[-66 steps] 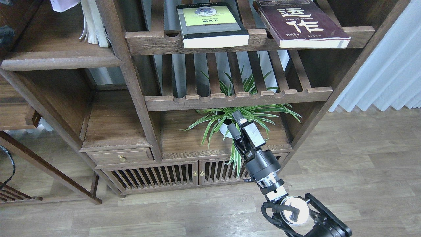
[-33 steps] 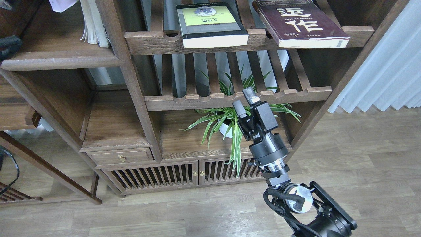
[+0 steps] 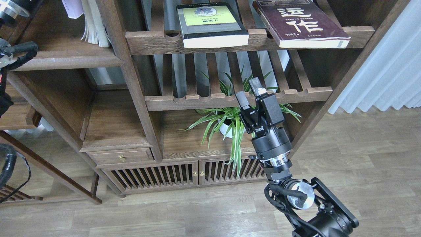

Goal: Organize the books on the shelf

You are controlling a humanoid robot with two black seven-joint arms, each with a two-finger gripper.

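Observation:
The thick black book with a yellow-green panel (image 3: 212, 24) and the maroon book with white characters (image 3: 301, 23) lie flat on the upper slatted shelf. The pale lilac-pink book (image 3: 73, 7) shows only its lower corner at the top edge, above the solid dark shelf (image 3: 65, 61) and next to the thin cream-white upright books (image 3: 93, 23). My right gripper (image 3: 248, 91) is open and empty, pointing up in front of the lower slatted shelf, well below both flat books. Parts of my left arm (image 3: 16, 51) show at the left edge. Its gripper is out of view.
A potted spider plant (image 3: 227, 121) stands in the compartment right behind my right gripper. The lower slatted shelf rail (image 3: 197, 100) is at fingertip height. Below are a small drawer (image 3: 120, 157) and slatted cabinet doors (image 3: 154, 176). A white curtain (image 3: 388, 72) hangs at the right.
My right gripper has risen from the plant's level to the lower slatted rail, still open. My left arm has come further into view at the left edge, and the pink book has shifted right.

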